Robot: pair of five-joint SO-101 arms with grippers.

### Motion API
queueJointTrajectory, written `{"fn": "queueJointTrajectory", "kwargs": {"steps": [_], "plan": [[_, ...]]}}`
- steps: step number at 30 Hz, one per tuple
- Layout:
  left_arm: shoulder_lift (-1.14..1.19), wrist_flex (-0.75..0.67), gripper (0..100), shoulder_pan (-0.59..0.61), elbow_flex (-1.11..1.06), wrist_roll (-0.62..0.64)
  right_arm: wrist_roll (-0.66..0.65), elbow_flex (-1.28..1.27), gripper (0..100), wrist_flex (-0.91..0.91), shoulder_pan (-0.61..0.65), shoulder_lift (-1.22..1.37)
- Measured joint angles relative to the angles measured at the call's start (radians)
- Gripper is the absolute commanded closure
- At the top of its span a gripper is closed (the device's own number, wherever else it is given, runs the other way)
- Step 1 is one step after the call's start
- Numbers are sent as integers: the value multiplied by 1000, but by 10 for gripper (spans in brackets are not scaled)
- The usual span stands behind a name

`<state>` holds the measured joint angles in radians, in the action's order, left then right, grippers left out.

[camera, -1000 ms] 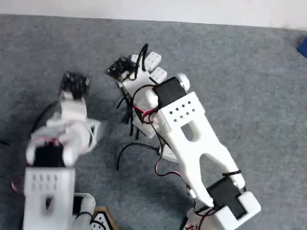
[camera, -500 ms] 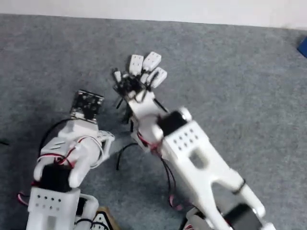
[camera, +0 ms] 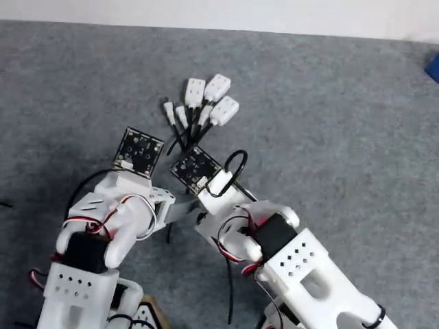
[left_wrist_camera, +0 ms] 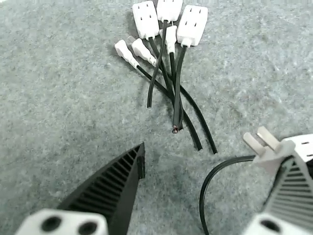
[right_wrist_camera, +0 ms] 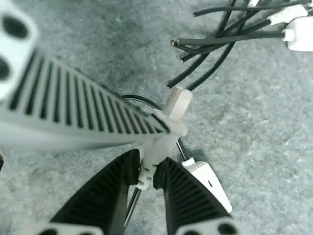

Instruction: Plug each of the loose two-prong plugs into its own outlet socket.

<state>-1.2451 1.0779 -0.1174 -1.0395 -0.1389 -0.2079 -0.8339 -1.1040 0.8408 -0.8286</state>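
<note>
1. Plug [left_wrist_camera: 264, 145]: raised off the carpet [camera: 343, 137], between the two arms. Its prongs point roughly toward the sockets [left_wrist_camera: 192, 24] but are well apart from them. Its cord [left_wrist_camera: 201, 196] runs back below the right gripper.
2. Loose plugs [left_wrist_camera: 142, 49] lie just beside the three sockets, their cords crossing in one bundle (which plug suits which socket I cannot tell).
3. Main risk, as I judge it: two grippers crowd one small plug. If the left one closes or shifts while the right one grips, the plug could twist in the hold. The prongs would then meet a socket crooked and shove it across the carpet instead of seating, since nothing pins the sockets down.
4. Second risk: on the way over, the trailing cord could drag through the bundle and scatter the loose plugs and sockets.
5. Right gripper [right_wrist_camera: 149, 159]: nearly closed, pinching the plug's body low down, toward the cord end — the prong end stands free above its fingers.
6. Left gripper [left_wrist_camera: 210, 156]: spread wide and clasping nothing. One of its fingers [right_wrist_camera: 73, 112] lies across the plug just above the right gripper's hold; whether it presses on the plug or only sits beside it I cannot tell.
</note>
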Motion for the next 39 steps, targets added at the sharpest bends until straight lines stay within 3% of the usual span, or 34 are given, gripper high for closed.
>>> {"fn": "queueJointTrajectory", "kwargs": {"steps": [13,25,39], "plan": [[-2,-20,611,3,-11,2,-12,-9,991,-9,0,2],[-6,-86,611,9,-120,5,-15,187,991,-172,-6,2],[8,-98,611,-15,-140,2,-75,232,991,-184,-143,153]]}}
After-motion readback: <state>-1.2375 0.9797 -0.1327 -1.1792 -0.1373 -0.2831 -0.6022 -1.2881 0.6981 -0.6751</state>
